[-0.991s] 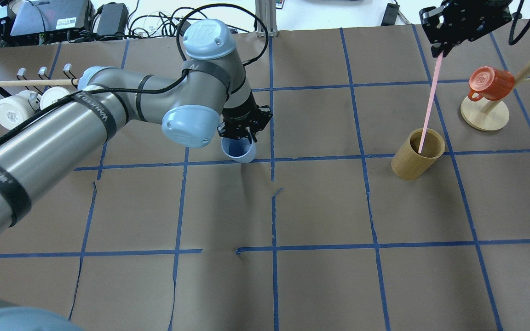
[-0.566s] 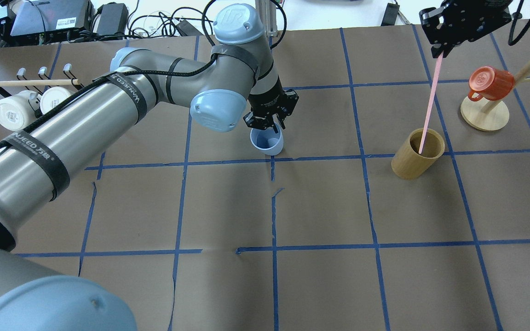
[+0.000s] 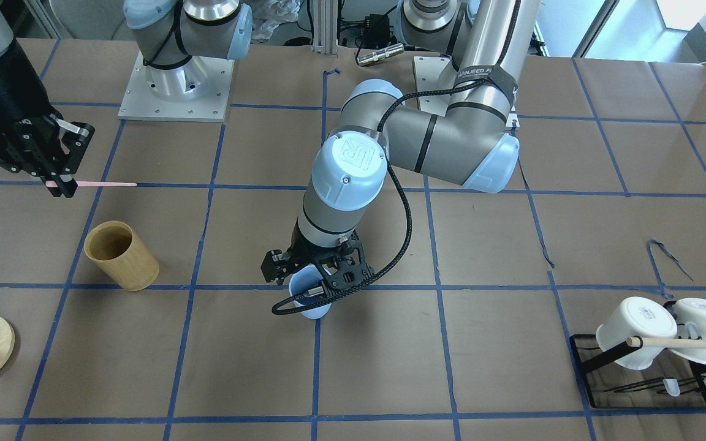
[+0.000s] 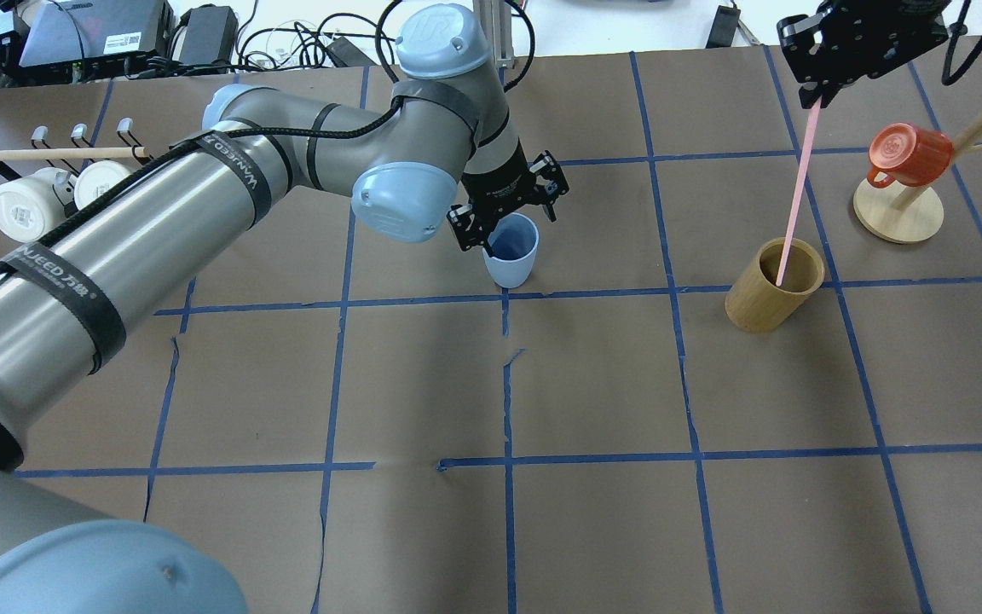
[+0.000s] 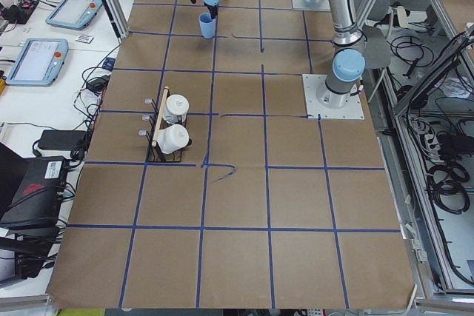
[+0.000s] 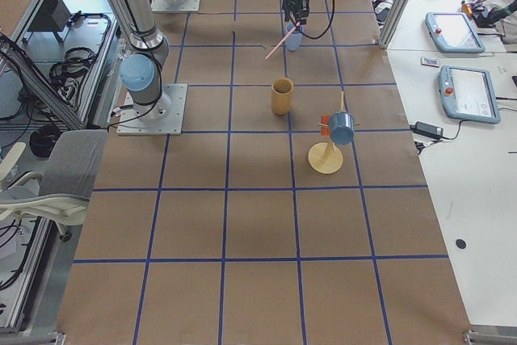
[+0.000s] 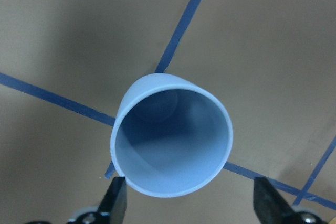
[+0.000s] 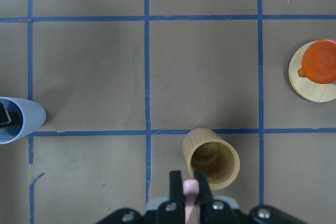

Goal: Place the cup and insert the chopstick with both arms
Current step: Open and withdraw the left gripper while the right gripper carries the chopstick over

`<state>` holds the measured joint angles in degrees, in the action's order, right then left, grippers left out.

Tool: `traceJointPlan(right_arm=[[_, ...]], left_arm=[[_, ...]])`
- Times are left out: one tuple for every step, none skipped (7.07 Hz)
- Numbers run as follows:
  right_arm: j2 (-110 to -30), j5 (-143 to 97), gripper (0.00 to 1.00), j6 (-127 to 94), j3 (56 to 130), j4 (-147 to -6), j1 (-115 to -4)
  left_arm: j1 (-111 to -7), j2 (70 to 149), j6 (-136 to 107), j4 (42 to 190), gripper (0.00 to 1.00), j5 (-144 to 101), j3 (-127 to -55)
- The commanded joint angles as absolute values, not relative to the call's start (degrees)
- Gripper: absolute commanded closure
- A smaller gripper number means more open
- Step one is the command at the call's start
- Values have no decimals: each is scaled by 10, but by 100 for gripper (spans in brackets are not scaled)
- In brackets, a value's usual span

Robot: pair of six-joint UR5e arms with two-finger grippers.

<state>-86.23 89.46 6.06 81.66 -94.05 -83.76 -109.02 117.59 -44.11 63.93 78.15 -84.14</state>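
Judging the cup (image 4: pixel 512 260) placed upright on the bench (image 4: pixel 593 384), I see my left end effector (image 4: pixel 508 226) spread wide astride it; the right end effector (image 4: pixel 817 95) pinches the chopstick (image 4: pixel 798 192) for insertion.

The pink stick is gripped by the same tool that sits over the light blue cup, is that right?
Not quite. The pink stick is gripped by the other arm's tool, the right tool. The left tool is the one that sits over the light blue cup, open on either side of it. The overhead exterior view shows both.
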Motion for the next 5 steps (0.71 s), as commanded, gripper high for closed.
traceJointPlan(right_arm=[[-865,886,100,49,817,-948,-840],[-864,887,100,0,817,-953,-866],[-860,893,100,-61,817,-988,-908],[-860,889,100,-99,820,-1030,-934],[-860,885,100,-106,843,-1094,-949]], left_arm=[[-1078,1128,-383,703,0,771,-818],[-1064,1082,-301,784,0,777,-819],[-1047,1036,-253,861,0,808,-823],[-1027,993,-224,944,0,846,-824],[-993,967,-167,980,0,850,-824]])
